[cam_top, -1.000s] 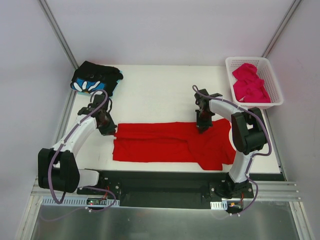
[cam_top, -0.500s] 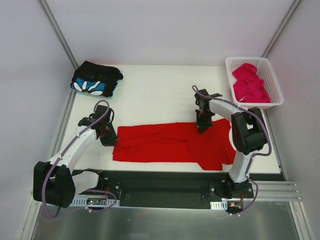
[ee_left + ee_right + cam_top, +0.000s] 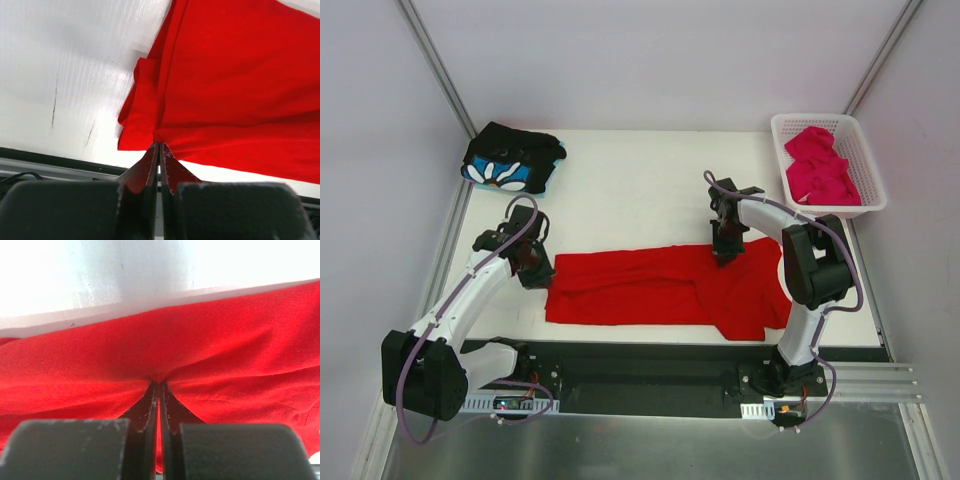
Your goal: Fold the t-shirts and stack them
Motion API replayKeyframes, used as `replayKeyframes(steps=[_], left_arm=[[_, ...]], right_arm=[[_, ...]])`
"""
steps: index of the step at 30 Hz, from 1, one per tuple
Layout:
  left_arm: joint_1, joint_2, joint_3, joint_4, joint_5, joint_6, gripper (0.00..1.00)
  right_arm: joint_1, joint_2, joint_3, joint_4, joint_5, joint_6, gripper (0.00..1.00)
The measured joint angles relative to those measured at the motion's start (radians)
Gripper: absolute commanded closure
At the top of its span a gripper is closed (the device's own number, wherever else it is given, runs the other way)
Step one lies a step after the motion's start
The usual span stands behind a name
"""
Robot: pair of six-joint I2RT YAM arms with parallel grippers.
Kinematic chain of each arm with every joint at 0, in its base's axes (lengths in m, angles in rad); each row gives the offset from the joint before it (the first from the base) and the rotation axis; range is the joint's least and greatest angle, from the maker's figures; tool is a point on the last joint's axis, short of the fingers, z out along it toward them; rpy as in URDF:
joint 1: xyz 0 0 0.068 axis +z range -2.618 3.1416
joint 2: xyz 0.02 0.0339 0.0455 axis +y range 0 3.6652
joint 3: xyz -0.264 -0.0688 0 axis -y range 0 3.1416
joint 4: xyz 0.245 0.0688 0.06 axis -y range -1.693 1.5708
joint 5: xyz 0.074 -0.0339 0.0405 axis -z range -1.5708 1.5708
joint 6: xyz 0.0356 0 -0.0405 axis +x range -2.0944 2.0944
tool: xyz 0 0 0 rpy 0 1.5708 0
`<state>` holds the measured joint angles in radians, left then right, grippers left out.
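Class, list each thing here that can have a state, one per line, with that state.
red t-shirt: lying flat, partly folded
black flowered t-shirt: folded, set aside
pink t-shirt: crumpled in basket
basket: upright, holding pink t-shirt
left pincer: shut on red t-shirt
right pincer: shut on red t-shirt

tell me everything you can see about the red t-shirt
The red t-shirt is plain bright red, soft, lightly wrinkled cloth with no print. It lies on the white table near the front edge, folded into a long band running left to right. Its right end is wider and hangs nearer the front. At the left end the layers bunch, and the left jaws are shut on that edge. The right jaws pinch the far edge toward the right.
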<state>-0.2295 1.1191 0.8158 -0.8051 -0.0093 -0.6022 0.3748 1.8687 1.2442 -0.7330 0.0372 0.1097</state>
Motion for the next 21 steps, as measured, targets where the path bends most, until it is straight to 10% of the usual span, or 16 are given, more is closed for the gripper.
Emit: replayKeyframes(steps=[21], left_arm=[[0.044, 0.019, 0.078, -0.093, -0.143, 0.026, 0.84]], right_arm=[[0.002, 0.0, 0.0, 0.0, 0.001, -0.014, 0.99]])
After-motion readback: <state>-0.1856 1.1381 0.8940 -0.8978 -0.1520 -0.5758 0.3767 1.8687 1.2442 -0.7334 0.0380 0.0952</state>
